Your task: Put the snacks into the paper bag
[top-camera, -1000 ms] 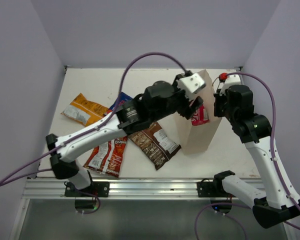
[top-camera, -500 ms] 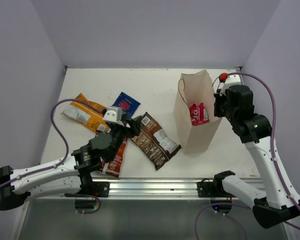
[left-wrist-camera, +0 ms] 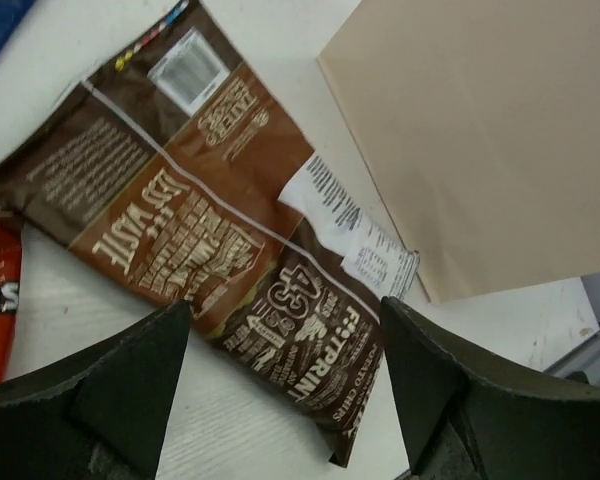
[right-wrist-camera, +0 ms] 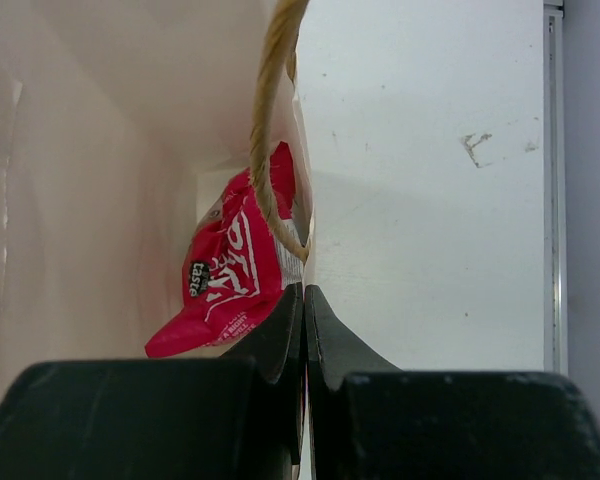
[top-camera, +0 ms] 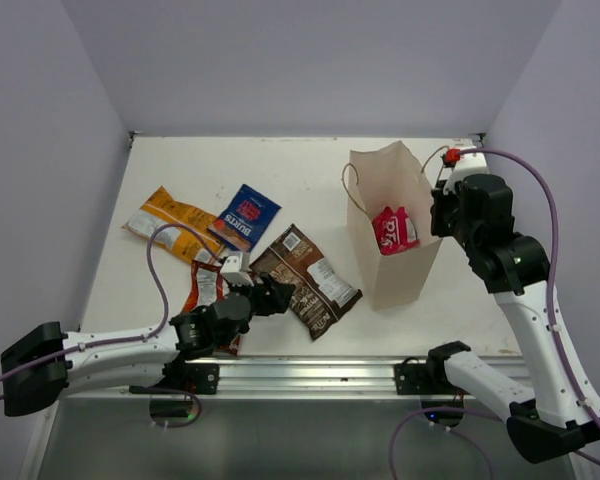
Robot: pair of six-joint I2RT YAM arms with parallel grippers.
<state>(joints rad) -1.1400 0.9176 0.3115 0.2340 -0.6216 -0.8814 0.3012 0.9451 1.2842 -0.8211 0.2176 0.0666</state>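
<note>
The paper bag [top-camera: 398, 262] stands open at the right, with a pink-and-white packet [top-camera: 393, 230] inside it, also seen as the packet [right-wrist-camera: 225, 270] in the right wrist view. My right gripper [top-camera: 440, 215] is shut on the paper bag's right wall [right-wrist-camera: 303, 290], beside a rope handle [right-wrist-camera: 270, 120]. My left gripper [top-camera: 278, 297] is open, low over the near end of the dark brown packet [top-camera: 310, 280]. In the left wrist view the brown packet [left-wrist-camera: 210, 220] lies between and beyond the left gripper's [left-wrist-camera: 285, 303] spread fingers [left-wrist-camera: 120, 385]. Orange [top-camera: 168, 222], blue [top-camera: 245, 217] and red-orange [top-camera: 202, 290] packets lie to the left.
The bag's side wall [left-wrist-camera: 480, 130] stands just right of the brown packet. The left arm [top-camera: 120, 350] lies along the table's near edge, above the metal rail [top-camera: 310, 375]. Lilac walls close in the table at the back and both sides.
My left arm has pulled back from the bag's mouth to the near side and dropped low over the brown packet, jaws wider. The pink-and-white packet stays in the bag.
</note>
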